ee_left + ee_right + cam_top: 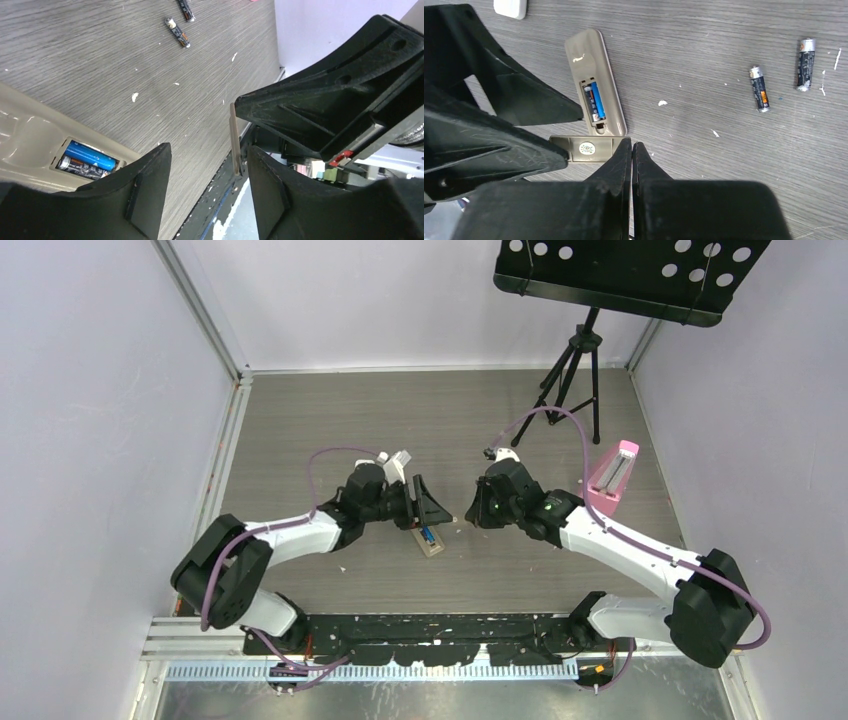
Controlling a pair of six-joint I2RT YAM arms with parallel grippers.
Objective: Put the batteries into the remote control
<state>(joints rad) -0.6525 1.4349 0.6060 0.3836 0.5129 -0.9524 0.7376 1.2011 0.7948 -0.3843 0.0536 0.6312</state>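
The tan remote control (593, 65) lies back-up on the table with its battery recess uncovered. Two batteries (594, 102) sit in the recess, one dark and one blue. Two more batteries (759, 88) (805, 64) lie loose on the table to the right. A thin tan battery cover (586, 148) is up in the air between my two grippers. My right gripper (631, 143) is shut, its tips touching the cover's end. My left gripper (209, 150) is open beside the remote (30, 145); the cover (235, 140) shows edge-on against one finger (280, 200).
A pink wedge-shaped object (612, 475) stands behind the right arm. A black music stand on a tripod (575, 360) is at the back right. A small white object (510, 7) lies beyond the remote. Walls close in the table on three sides.
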